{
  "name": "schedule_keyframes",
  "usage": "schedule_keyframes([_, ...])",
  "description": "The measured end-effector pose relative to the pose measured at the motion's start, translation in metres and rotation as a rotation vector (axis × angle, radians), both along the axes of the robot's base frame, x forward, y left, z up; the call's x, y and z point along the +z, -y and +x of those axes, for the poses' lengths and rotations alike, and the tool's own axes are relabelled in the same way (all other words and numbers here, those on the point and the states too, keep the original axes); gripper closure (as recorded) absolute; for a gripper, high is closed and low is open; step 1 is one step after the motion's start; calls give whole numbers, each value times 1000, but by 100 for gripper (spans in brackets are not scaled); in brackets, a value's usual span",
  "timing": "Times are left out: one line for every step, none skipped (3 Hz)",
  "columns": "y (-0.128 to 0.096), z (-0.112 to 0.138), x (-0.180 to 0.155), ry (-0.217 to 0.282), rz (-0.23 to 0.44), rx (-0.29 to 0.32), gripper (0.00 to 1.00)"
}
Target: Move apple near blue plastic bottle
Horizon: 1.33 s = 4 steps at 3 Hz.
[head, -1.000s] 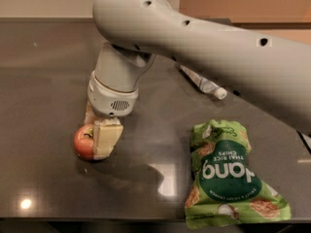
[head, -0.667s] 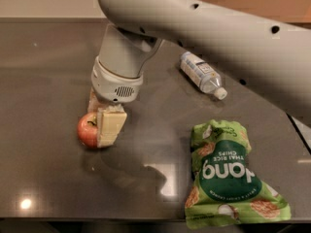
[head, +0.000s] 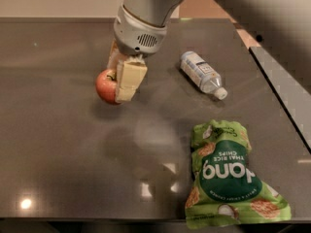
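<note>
Closed around the apple (head: 104,85), the gripper (head: 118,84) was at the left-centre part of the dark table (head: 58,149), hanging down from the grey arm (head: 146,8) that entered from the top of the view. One cream-coloured finger (head: 130,77) pressed on the right side of the fruit, and the other finger was at the far side, mostly hidden (only its upper part showed behind the apple). The apple was red with a paler patch at its top, and about its left half was visible beside the near finger. It was raised well above the table; a soft dark shadow lay just under it. The blue plastic bottle (head: 200,72) lay on its side to the right of the gripper, apart from it, with its white cap (head: 221,93) pointing toward the near right. Closer to the camera, at the right front part of the table, a green chips bag (head: 228,178) lay flat, well apart from the apple and near the front edge of the table.
</note>
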<state>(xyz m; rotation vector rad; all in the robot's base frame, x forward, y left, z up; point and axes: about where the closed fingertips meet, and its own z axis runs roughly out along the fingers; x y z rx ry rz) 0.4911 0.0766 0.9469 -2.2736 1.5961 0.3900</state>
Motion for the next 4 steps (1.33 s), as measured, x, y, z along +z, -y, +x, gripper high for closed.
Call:
schedule_keyframes([24,34,21,29,6,-50,100])
schedule_keyframes([52,68,28,55,3,-106,100])
schedule_keyframes([82,95,22,84,-13,-175,100])
schedule_keyframes([108,116,8,96,-26,-227,100])
